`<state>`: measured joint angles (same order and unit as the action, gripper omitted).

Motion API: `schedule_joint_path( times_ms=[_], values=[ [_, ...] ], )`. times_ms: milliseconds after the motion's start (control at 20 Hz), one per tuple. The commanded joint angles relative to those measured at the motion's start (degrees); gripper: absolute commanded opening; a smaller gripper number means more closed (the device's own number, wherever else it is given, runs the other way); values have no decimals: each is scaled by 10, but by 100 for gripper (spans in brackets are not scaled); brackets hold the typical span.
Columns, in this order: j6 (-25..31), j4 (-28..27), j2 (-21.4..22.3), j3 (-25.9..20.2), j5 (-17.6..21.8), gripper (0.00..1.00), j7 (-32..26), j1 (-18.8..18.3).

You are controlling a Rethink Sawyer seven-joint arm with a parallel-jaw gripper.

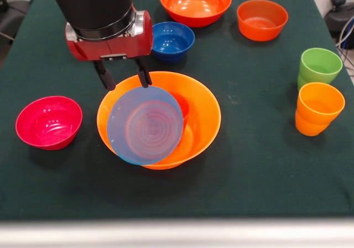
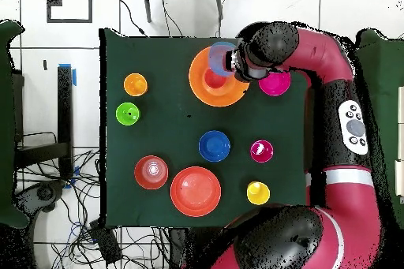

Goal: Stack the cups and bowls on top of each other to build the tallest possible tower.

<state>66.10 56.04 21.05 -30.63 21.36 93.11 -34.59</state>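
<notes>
One light blue bowl point(image 1: 145, 125) tilted at the open pincer point(image 1: 126, 77) over the orange bowl point(image 1: 203, 110).

you see sawyer arm point(image 2: 335, 61): glossy crimson-red shell, fat rounded links, black speckled domes at joints. black cylinder wrist section point(image 1: 91, 4) sits above shiny silver ring, then boxy red housing point(image 1: 110, 42) with grey slot on its front face. gripper point(image 1: 125, 75): two slim black fingers point(image 1: 105, 75), dark rounded tips. overhead shows light grey oval control pad point(image 2: 352, 124) with dark buttons on arm link, white band lower down, big black dome at base point(image 2: 288, 238).
</notes>
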Motion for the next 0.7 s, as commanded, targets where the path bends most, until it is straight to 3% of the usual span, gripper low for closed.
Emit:
schedule_joint_path(
  times_ms=[50,700],
  values=[
    [-22,19,11,-19,35,100,-129,19],
    [-53,19,-9,-13,41,100,-111,22]
  ],
)
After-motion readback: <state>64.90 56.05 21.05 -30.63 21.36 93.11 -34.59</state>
